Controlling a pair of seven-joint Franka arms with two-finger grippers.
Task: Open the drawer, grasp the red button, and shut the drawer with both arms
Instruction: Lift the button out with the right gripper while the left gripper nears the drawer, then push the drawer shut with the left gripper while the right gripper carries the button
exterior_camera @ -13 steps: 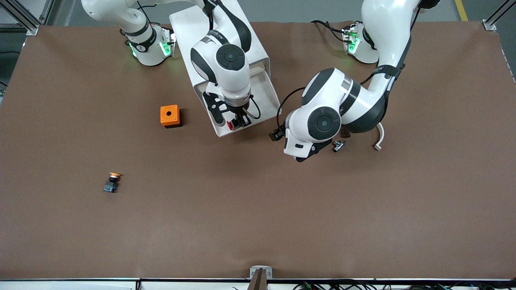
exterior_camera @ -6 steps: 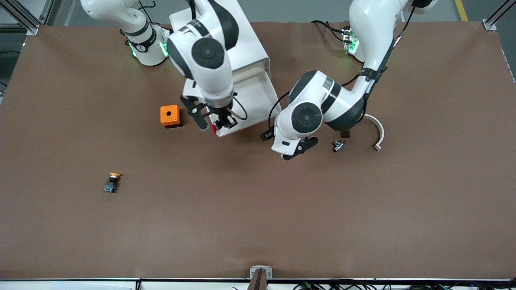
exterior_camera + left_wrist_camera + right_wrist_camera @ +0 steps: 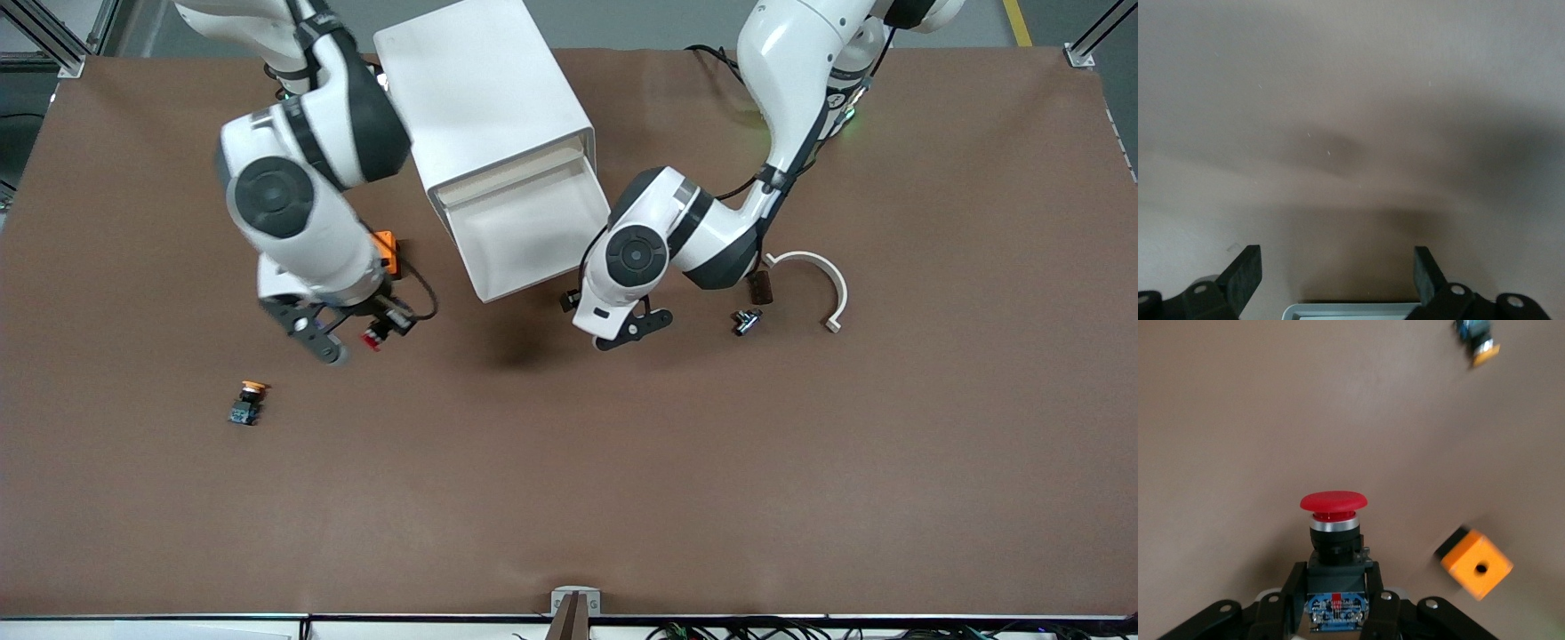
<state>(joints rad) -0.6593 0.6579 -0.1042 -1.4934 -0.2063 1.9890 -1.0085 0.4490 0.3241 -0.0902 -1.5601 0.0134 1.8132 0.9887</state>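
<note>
Button (image 3: 1333,540) sits clamped by its block body in the right hand (image 3: 378,327), up over the bare surface (image 3: 569,462) near the orange box (image 3: 1475,564). Lower it straight and release only once the body rests flat, so it does not tip onto its red cap. The drawer (image 3: 524,233) stands pulled out and empty. The left hand (image 3: 1335,280), fingers spread wide and holding nothing, hovers just in front of it; it should press squarely on the drawer's front edge.
</note>
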